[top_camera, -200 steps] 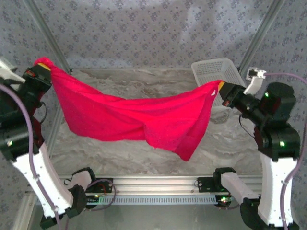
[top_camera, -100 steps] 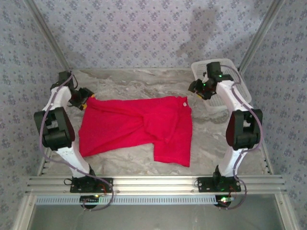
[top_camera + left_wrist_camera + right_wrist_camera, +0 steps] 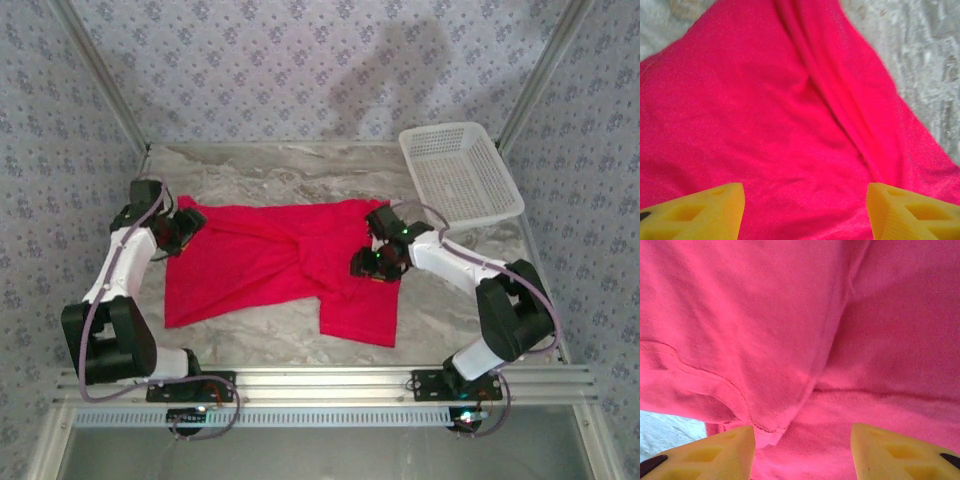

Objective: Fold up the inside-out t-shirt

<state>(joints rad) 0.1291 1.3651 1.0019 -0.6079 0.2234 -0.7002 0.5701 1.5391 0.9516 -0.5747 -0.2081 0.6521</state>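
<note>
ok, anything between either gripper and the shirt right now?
Nothing visible. The left gripper and right gripper, both open, hover directly over the t-shirt, only cloth beneath them; the basket sits apart, far right.

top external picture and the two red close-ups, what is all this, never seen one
These are two robot arms bolted to a table, each ending in a two-finger gripper. The wide picture is from a fixed camera above and behind them; the close-ups are from cameras on each wrist, the yellow wedges being the fingers. A red t-shirt lies rumpled on the marbled table, a white mesh basket at its far right corner. The left gripper and right gripper hang open over the shirt, holding nothing.
</note>
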